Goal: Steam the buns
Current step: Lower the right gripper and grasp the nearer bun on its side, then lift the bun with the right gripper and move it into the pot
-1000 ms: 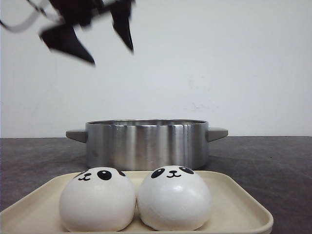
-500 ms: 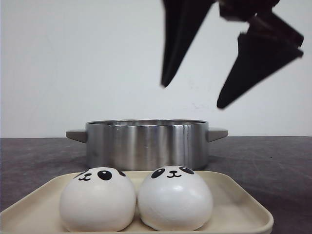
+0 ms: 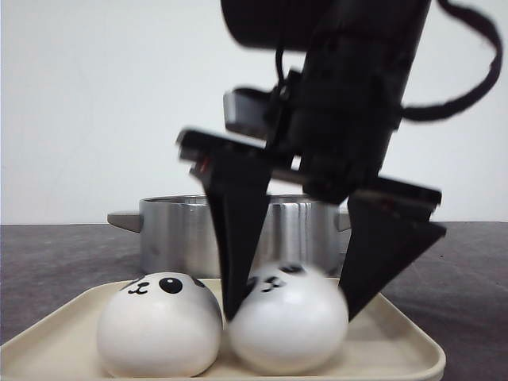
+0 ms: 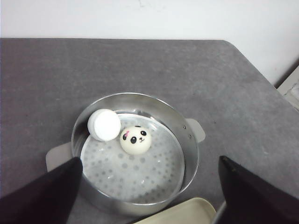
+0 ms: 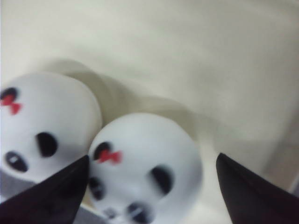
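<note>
Two white panda buns sit side by side on the cream tray (image 3: pixel 401 337). My right gripper (image 3: pixel 290 313) is open and straddles the right bun (image 3: pixel 290 337); its left finger (image 3: pixel 236 254) touches the bun's side and the other finger stands apart. The left bun (image 3: pixel 159 329) sits against it. The right wrist view shows the straddled bun (image 5: pixel 145 163) between the fingers and the other bun (image 5: pixel 46 126) beside it. In the left wrist view my left gripper (image 4: pixel 148 161) is open and empty above the steel pot (image 4: pixel 189 158), which holds a face-up bun (image 4: pixel 136 140) and an overturned bun (image 4: pixel 104 125).
The steel pot (image 3: pixel 178 234) with two side handles stands just behind the tray on the dark grey table (image 3: pixel 468 262). A corner of the tray (image 4: pixel 187 213) lies next to the pot. A white wall is behind.
My right gripper has come down from above the pot to the tray and now straddles the right bun, which looks blurred. The left gripper has left the front view.
</note>
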